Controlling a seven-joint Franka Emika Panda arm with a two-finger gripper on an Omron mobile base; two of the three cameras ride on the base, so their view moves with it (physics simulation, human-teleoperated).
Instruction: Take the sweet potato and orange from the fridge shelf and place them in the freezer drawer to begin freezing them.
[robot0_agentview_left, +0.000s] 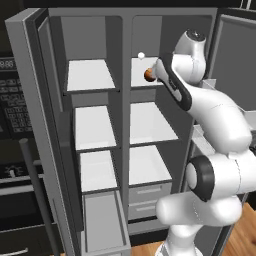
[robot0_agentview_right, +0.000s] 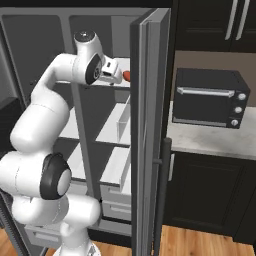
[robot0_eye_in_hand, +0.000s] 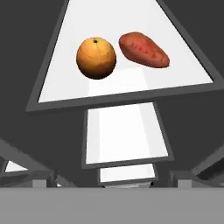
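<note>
We are hovering at the top fridge shelf (robot0_eye_in_hand: 61, 94), claw apparently released and empty. Orange (robot0_eye_in_hand: 96, 58) is lying straight ahead, sweet potato (robot0_eye_in_hand: 144, 50) just beside it, long axis slanting across our approach. Freezer drawer (robot0_agentview_left: 102, 222) is standing open far below.

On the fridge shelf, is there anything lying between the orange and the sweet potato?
No. In the hand view the orange and the sweet potato lie side by side with a narrow strip of bare white shelf between them.
</note>
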